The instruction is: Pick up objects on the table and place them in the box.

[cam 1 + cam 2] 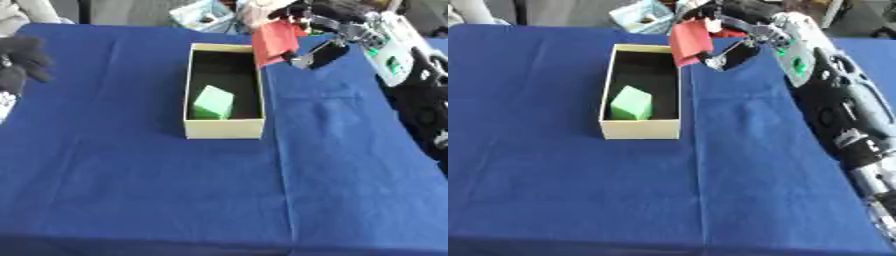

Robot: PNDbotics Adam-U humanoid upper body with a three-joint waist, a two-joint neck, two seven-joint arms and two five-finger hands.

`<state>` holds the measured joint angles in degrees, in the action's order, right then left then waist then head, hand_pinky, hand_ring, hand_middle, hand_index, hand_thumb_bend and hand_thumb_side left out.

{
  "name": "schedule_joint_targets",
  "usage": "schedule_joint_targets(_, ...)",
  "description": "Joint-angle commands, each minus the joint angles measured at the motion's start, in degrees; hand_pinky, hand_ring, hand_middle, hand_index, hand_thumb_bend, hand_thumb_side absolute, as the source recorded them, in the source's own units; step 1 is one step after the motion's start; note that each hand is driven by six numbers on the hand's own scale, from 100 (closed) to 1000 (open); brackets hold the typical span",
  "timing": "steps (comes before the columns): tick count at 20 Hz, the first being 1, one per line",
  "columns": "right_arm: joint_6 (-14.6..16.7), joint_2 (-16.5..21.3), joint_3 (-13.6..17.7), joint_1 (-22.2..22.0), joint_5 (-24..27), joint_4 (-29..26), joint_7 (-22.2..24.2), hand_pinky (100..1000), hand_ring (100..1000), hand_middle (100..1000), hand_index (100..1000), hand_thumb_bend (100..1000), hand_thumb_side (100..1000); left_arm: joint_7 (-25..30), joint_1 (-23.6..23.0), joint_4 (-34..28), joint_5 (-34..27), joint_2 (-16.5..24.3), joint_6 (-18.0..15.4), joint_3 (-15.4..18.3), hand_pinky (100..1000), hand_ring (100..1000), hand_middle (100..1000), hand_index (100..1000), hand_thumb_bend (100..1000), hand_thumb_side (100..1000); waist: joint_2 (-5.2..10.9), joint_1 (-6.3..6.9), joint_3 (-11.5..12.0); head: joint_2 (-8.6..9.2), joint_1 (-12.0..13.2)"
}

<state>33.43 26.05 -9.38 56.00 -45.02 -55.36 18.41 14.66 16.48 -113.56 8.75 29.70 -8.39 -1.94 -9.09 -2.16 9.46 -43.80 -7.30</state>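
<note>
A cream open box (224, 128) with a dark inside stands on the blue cloth, a little left of the middle. A green block (213, 102) lies inside it, toward the near end. My right hand (741, 35) comes in from the upper right and is letting go of a flat red object (689, 42), which hangs over the box's far right corner, above the rim. My left hand (19, 57) shows at the left edge of the left eye view, dark, fingers stretched out, holding nothing.
The blue cloth (219, 190) covers the whole table, with wide bare room in front of and right of the box. Beyond the far edge lie a light blue basket (645, 16) and other clutter. My right forearm (833, 105) runs down the right side.
</note>
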Motion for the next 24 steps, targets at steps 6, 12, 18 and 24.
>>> schedule_joint_targets(6,-3.1,-3.1,4.0,3.9,-2.5,7.0,-1.4,783,838,431,931,100,200,1.1,4.6,-1.0,-3.5,-1.6,-1.0,-1.2,728,622,667,874,100,873,-0.07,-0.38,4.3,1.25,-3.5)
schedule_joint_targets(12,-5.1,-5.0,5.9,3.8,-5.8,12.9,-3.2,785,843,441,932,100,299,1.8,5.7,-1.0,-4.6,-2.8,-1.0,-1.5,727,622,667,874,100,885,-0.61,-0.45,6.1,1.69,-5.0)
schedule_joint_targets(18,-5.5,-5.1,6.6,3.0,-8.7,15.6,-5.5,794,856,561,949,100,390,1.8,5.6,-1.0,-4.7,-3.1,-0.7,-1.3,727,622,667,874,100,897,-0.63,-0.61,6.0,1.65,-5.1)
schedule_joint_targets(24,-4.3,-4.5,5.4,2.8,-12.1,14.2,-5.6,826,894,835,994,100,647,1.6,5.1,-1.0,-4.4,-3.2,-0.1,-1.1,727,621,668,874,100,911,-0.54,-0.73,5.4,1.66,-5.2)
